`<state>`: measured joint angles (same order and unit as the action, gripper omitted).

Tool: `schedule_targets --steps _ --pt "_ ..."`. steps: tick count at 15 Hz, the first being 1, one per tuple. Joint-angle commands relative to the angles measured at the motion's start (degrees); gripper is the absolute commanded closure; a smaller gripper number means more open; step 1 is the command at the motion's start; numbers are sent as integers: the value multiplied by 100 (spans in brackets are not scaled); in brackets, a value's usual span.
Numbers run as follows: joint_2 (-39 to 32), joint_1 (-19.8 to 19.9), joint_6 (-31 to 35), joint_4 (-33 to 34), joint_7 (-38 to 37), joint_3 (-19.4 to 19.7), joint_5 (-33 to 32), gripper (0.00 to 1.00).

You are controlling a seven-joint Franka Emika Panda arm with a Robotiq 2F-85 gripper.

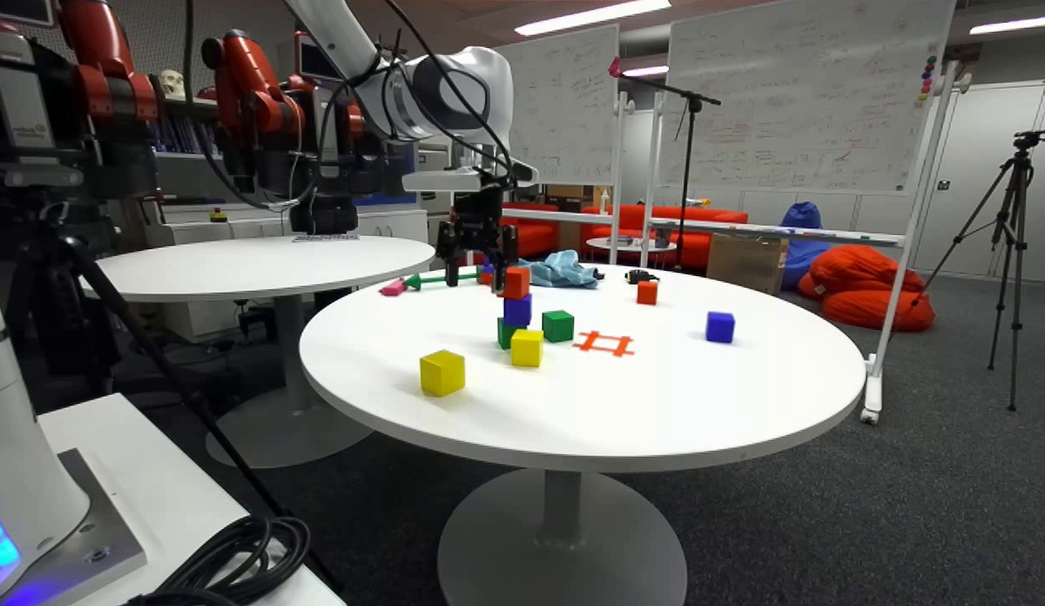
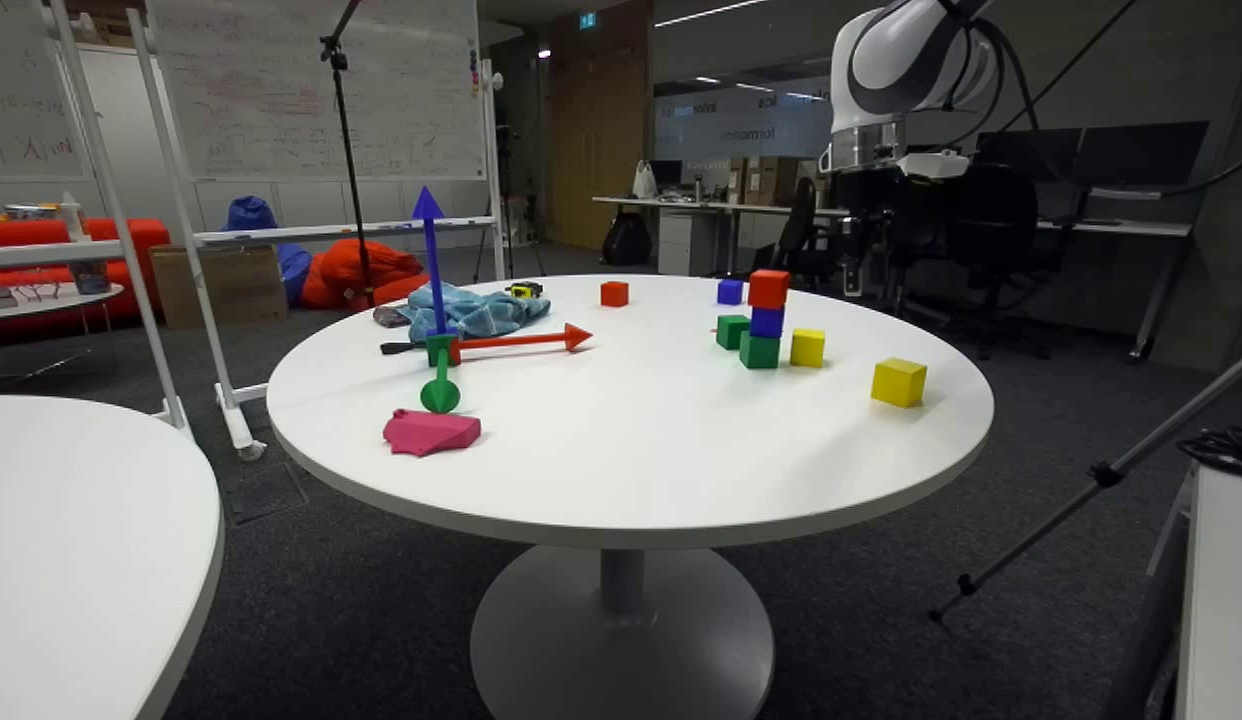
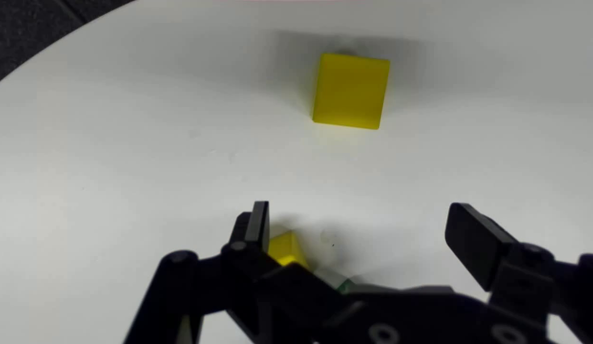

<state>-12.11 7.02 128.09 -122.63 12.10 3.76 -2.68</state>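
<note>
Black two-finger gripper hangs fingers-down over the round white table, fingers spread wide, nothing btwn them; the gap looks ample for a cube. In wrist view, a plain yellow cube sits flat at upper centre, well apart from the fingers. A second yellow cube, lower centre, is part-hidden by a finger; contact looks unlikely given the gripper's height in both exterior views.

Approx. mid-frame in an exterior view stands a stack: red cube on dark-blue cube on green cube. It stands w/o support, presumably b/c each cube's centre rests over the one below, tho the base looks slightly offset. The second yellow cube & another green cube sit close by; a flat orange hash-shaped piece lies just right of them, prob. too thin to stand on edge.

Left of frame in an exterior view, a crumpled light-blue cloth is heaped behind a red-green-blue axes model, plastic by the look, which stands blue arrow up, prob. propped by its other two arms.

Writing: the large whiteboard, upper right, has handwriting too faint to read. Bkgd glass wall, upper part of an exterior view, carries lettering like "informatics", repeated & partly cut off. Cubes show no label.
</note>
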Motion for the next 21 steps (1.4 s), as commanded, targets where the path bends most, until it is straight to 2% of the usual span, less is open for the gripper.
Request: schedule_targets --steps 1,4,14,21 --pt "420 58 214 -685 13 0 498 0" --pt "322 -14 323 -830 -145 30 416 0" --pt "-571 -209 317 -596 -386 6 62 0" --pt "-769 -334 355 -522 -691 40 -373 0"
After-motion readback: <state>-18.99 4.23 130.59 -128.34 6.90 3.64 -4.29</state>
